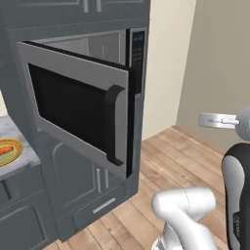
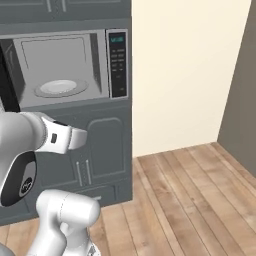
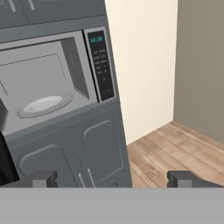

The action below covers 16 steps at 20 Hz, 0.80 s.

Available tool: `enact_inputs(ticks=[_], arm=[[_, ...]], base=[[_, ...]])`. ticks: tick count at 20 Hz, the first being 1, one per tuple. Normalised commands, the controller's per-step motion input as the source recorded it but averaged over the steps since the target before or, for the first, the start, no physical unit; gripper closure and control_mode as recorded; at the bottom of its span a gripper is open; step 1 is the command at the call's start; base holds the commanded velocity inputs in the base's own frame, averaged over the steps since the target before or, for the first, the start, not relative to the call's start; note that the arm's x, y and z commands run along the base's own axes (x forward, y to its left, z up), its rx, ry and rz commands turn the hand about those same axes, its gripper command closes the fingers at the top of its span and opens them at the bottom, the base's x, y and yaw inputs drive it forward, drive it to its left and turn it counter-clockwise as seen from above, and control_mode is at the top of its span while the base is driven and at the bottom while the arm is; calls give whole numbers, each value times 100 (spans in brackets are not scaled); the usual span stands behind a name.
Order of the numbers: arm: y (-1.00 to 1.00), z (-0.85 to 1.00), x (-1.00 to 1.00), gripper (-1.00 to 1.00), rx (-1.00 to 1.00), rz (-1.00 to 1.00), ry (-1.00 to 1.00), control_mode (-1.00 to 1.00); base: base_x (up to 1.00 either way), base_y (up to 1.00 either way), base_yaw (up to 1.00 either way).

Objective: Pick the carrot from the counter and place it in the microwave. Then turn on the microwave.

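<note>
Built-in stainless-steel microwave (image 1: 88,102) with black glass door swung open, orange carrot (image 1: 6,151) apparently on a yellow-rimmed plate (image 1: 10,151) on the grey marble table (image 1: 14,166), end effector (image 3: 113,178) wide open, empty, facing the microwave.

Tall dark grey panelled cabinets (image 2: 105,145) with slim metal bar handles (image 1: 104,205) stand on a light wooden plank floor (image 2: 195,200). Behind them, a plain cream wall (image 2: 180,70) meets a duller taupe wall (image 3: 199,65) at a corner, under even, soft light.
</note>
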Motion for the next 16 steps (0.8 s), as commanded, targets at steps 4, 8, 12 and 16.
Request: enact_inputs(ticks=[4,8,12,16], arm=[[0,0,0,-100,0,0,0,100],[0,0,0,-100,0,0,0,100],[0,0,0,-100,0,0,0,100],[0,0,0,-100,0,0,0,100]], base=[[-12,44,-24],[-20,37,-25],[-21,39,-24],[-22,40,-24]])
